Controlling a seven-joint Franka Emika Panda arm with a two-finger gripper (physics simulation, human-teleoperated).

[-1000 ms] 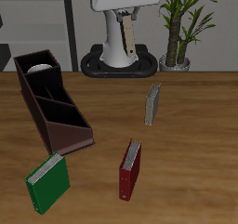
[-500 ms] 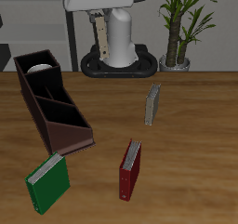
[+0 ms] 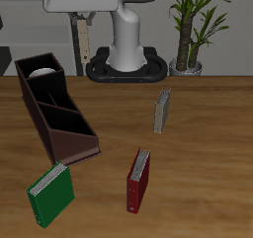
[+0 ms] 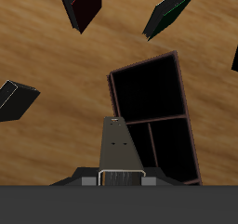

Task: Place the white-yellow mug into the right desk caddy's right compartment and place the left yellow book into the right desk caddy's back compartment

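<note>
My gripper (image 3: 82,21) is shut on the left yellow book (image 3: 85,42), which hangs upright from it high above the table's back, behind and just right of the desk caddy (image 3: 61,123). In the wrist view the book (image 4: 115,146) shows between the jaws of the gripper (image 4: 118,175), above the caddy's dark open sections (image 4: 149,90). The white-yellow mug (image 3: 42,74) sits inside the caddy's squarish end section, the one farthest back. The other yellow book (image 3: 163,111) stands on the table.
A red book (image 3: 138,178) and a green book (image 3: 49,195) stand near the table's front edge; both show in the wrist view, red (image 4: 82,5) and green (image 4: 171,10). The robot's base (image 3: 126,66) and a potted plant (image 3: 190,35) stand at the back.
The arm has swung across the back of the table toward the caddy's side, carrying the yellow book with it. Nothing on the table has moved.
</note>
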